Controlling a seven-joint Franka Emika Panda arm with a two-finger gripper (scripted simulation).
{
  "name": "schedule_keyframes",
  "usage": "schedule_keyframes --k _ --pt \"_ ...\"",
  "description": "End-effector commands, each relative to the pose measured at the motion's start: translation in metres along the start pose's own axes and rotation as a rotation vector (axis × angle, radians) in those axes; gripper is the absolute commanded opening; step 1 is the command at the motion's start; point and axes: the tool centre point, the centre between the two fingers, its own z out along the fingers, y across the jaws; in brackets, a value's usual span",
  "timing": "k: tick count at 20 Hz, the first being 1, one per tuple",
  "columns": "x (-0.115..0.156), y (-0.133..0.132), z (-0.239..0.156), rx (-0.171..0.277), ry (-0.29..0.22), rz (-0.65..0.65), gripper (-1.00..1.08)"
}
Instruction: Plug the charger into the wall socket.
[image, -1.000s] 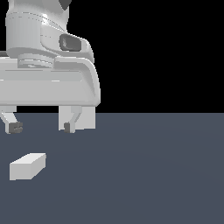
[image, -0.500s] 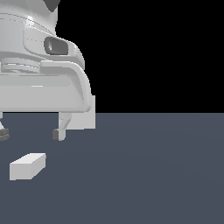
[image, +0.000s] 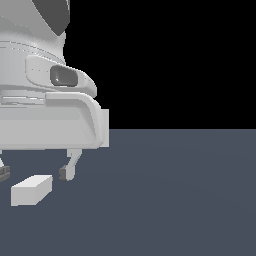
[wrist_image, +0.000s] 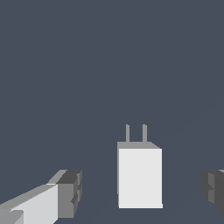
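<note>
- The charger (image: 31, 190) lies flat on the dark grey surface (image: 180, 200), low at the exterior view's left.
- In the wrist view the charger (wrist_image: 139, 176) is an off-white block with two thin prongs (wrist_image: 135, 133) sticking out of one end.
- The claw (image: 34, 172) hangs just above the charger, released, its jaws spread wider than the block.
- In the wrist view the claw (wrist_image: 142, 190) straddles the charger, one dark fingertip pad (wrist_image: 70, 192) on each side, neither touching it.
- One finger is cut off by the exterior view's left edge, so how far the fingertips stand off the surface is hard to judge.
- The wall socket appears to be hidden behind the claw's body in the exterior view.
</note>
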Motion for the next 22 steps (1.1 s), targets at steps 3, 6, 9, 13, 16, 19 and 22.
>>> schedule_keyframes --k 3,6,9,13,16,19,22 --pt "-0.001 0.0 0.017 0.0 0.0 0.0 1.0" --pt "-0.001 0.0 0.022 -0.001 0.001 0.001 1.0" --pt "-0.001 0.0 0.022 -0.001 0.001 0.001 -1.0" --pt "-0.001 0.0 0.022 -0.001 0.001 0.001 -1.0" --pt "-0.001 0.0 0.022 -0.001 0.001 0.001 -1.0" --pt "-0.001 0.0 0.022 -0.001 0.001 0.001 -1.0" --pt "0.0 0.001 0.021 -0.001 0.0 -0.003 -1.0"
